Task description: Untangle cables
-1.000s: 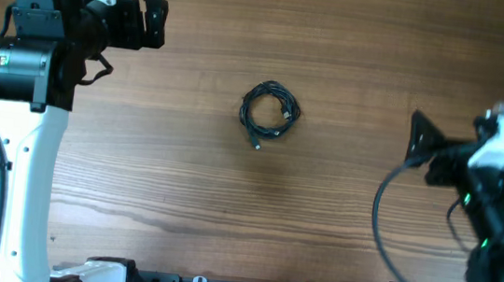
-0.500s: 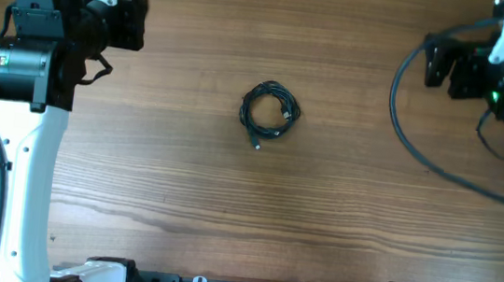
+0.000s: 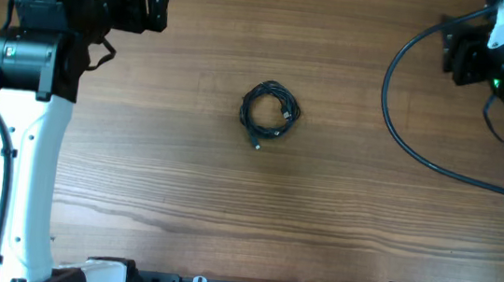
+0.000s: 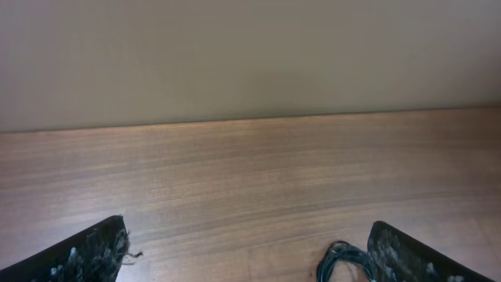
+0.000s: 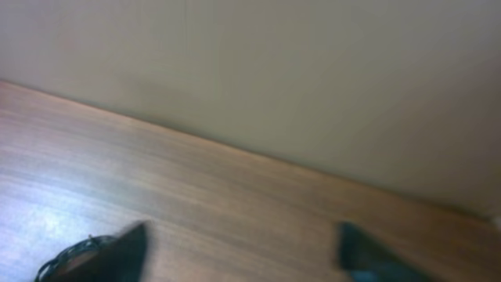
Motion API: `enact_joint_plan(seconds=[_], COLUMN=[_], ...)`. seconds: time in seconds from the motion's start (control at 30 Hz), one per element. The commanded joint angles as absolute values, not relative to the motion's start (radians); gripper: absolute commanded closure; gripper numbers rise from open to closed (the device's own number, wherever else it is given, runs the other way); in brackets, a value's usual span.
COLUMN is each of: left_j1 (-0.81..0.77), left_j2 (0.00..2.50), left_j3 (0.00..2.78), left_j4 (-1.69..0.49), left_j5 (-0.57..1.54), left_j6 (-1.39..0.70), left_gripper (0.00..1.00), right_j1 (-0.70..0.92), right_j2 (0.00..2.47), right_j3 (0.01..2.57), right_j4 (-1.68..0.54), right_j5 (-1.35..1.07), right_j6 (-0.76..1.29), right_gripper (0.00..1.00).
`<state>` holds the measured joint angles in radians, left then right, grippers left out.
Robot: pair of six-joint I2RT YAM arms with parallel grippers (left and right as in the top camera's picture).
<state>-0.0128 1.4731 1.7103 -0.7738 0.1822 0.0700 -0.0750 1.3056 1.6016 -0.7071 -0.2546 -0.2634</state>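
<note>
Overhead, the cables [image 3: 269, 112] lie as one small tight coil in the middle of the table [image 3: 338, 216]. The left gripper [image 4: 249, 249], well apart from it, stands wide open and empty. The right gripper [image 5: 244, 249], also far off, looks spread and empty too, though its view is blurred. I'd worry the wire-thin strands lie so flat that a pinch skids off, or catches the whole bundle and cinches the tangle tighter.

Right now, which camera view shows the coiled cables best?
Overhead: the cables lie fully in view as one small coil, a plug end poking out below. The left wrist view catches only part of the coil at its bottom edge; the right wrist view, blurred, shows a sliver at lower left.
</note>
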Motion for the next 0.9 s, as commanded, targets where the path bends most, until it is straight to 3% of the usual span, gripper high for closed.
enact_joint_plan(seconds=[0.0,0.17,0.4,0.53,0.7,0.87], left_j1=[-0.009,-0.01,-0.012,-0.016,-0.027,-0.064], left_j2=[1.499,1.542,1.618,1.652,1.701,1.744], left_j3=[1.73,1.73,1.73,1.73,1.73,1.73], left_j4=[-0.737,-0.691,-0.695,-0.714,-0.739,-0.768], left_j5=[0.194,0.194,0.198,0.326,0.447,0.448], left_j6=[0.075,0.075,0.076,0.109,0.098,0.101], left_gripper=[0.0,0.0,0.0,0.0,0.0,0.0], right_j1=[-0.079,-0.079,-0.079,-0.079,-0.079,-0.079], right_j2=[1.326,1.374,1.43,1.432,1.435,1.446], right_j3=[1.631,1.631,1.631,1.631,1.631,1.631], right_j4=[-0.672,-0.639,-0.598,-0.577,-0.532,-0.526], right_j5=[-0.271,-0.303,-0.428,-0.382,-0.379,-0.159], right_j6=[-0.288,-0.369,-0.334,-0.342,-0.213,-0.069], right_gripper=[0.0,0.0,0.0,0.0,0.0,0.0])
